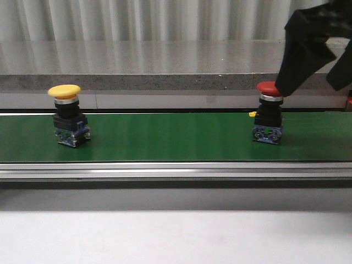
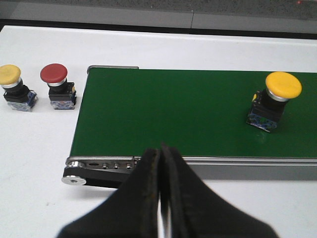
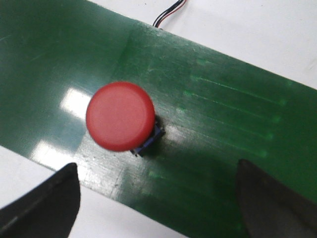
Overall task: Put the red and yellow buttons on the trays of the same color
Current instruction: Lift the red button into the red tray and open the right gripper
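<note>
The right pincer [image 3: 153, 198] is spread wide above the red button [image 3: 120, 123], untouched; the left pincer [image 2: 161, 198] is pressed together, empty.

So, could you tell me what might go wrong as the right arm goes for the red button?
1. The red button sits off-centre between the open right gripper fingers, nearer one finger, so closing may knock it over.
2. It stands on the green conveyor belt; if the belt runs, the button could slip from between the fingers.
3. Its cap overhangs a narrower body, so a grip on the cap might slip.
</note>
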Robot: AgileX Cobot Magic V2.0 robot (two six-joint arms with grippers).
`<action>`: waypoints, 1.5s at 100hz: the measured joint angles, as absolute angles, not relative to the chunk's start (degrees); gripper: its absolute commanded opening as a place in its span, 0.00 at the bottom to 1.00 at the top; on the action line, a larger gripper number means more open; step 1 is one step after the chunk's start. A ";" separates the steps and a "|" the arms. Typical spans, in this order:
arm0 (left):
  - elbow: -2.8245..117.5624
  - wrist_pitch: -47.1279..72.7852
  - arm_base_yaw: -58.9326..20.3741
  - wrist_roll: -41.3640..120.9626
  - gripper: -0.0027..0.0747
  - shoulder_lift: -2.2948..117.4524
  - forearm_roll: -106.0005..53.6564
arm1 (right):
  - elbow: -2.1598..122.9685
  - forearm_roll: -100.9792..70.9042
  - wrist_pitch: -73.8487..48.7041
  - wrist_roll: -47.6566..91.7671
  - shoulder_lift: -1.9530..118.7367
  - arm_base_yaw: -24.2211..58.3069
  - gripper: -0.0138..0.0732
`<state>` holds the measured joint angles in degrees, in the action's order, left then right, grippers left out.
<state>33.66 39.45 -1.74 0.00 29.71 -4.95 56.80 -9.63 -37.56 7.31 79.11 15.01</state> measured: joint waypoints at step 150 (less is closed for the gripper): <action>33.66 39.45 -1.74 0.00 0.01 29.71 -4.95 | 86.87 -10.13 -54.44 6.26 95.23 -22.90 0.29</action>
